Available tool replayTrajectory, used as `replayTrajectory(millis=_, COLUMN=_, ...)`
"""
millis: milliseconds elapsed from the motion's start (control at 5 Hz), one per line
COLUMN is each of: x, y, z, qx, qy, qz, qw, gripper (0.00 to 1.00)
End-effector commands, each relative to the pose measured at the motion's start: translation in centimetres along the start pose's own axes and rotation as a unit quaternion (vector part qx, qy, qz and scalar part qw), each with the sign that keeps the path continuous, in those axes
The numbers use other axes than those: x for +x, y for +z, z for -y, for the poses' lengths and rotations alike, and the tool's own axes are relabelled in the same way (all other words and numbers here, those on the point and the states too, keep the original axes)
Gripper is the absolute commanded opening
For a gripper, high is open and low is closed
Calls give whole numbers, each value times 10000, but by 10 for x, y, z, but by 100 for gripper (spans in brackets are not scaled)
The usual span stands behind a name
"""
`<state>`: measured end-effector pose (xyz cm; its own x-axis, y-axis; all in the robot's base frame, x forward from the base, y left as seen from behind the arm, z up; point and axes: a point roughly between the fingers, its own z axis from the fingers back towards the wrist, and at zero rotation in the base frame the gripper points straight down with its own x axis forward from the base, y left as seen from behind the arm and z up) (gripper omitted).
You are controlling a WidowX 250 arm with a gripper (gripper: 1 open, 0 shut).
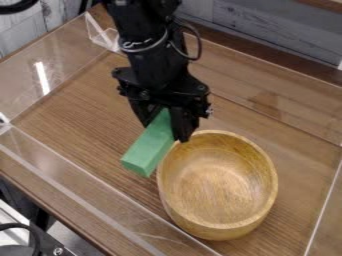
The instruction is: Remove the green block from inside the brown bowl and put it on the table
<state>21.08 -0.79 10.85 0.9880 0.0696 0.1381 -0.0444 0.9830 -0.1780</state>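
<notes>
My black gripper [166,124] points steeply down, shut on the upper end of the green block [144,150]. The block hangs tilted, its lower end down near the table [67,110] just left of the brown bowl [219,185]; I cannot tell whether it touches the tabletop. It is outside the bowl, close to the bowl's left rim. The bowl stands upright at the lower right and its inside holds nothing.
Clear plastic walls [80,185] run along the table's front and left edges. A grey wall [281,30] lies beyond the far edge. Cables [96,35] trail beside the arm at the upper left.
</notes>
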Motion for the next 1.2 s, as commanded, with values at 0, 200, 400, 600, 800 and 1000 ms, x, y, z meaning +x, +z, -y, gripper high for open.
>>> replayTrajectory(millis=0, x=5, y=4, z=-1, qx=-22, qy=-21, qz=125, qw=9999, gripper=0)
replayTrajectory(millis=200, x=6, y=3, z=-2, qx=-47, qy=-9, qz=130, qw=9999, gripper=0)
replayTrajectory(millis=400, x=6, y=1, z=-7, qx=-28, qy=24, qz=104, qw=9999, gripper=0)
replayTrajectory(millis=600, x=6, y=-1, z=-11, qx=-10, qy=59, qz=81, qw=9999, gripper=0)
replayTrajectory(millis=800, x=8, y=-2, z=-14, qx=3, qy=91, qz=71, qw=9999, gripper=0)
replayTrajectory(millis=1000, x=9, y=-4, z=-17, qx=15, qy=121, qz=61, qw=9999, gripper=0)
